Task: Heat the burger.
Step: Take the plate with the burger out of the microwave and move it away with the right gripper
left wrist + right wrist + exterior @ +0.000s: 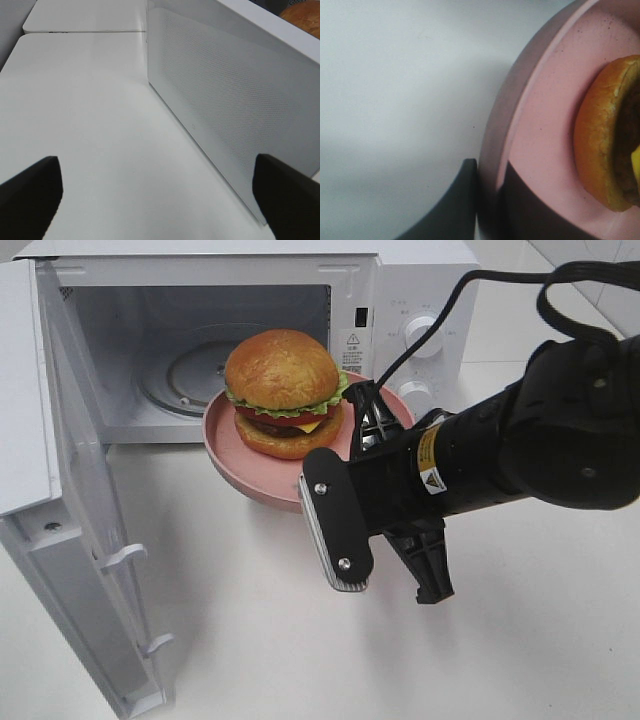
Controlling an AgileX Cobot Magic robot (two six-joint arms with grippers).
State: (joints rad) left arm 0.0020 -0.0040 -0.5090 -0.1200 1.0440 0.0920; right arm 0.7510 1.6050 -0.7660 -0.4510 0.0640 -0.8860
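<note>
Right now the microwave (400,300) door (75,510) hangs wide open, its cavity bare. Reaching in from the right, the right gripper (487,200) pinches the pink plate's (225,445) rim. Upright on it sits the burger (285,392), just outside the opening, above the counter (250,640). The left gripper (160,192) is spread wide, holding nothing.

Microwave front (420,300): white sticker (352,350) with black warning triangle, print too small to read | Right arm (470,465): yellow label (430,462) with black hazard triangle, wording illegible | Wrist views: no legible text
</note>
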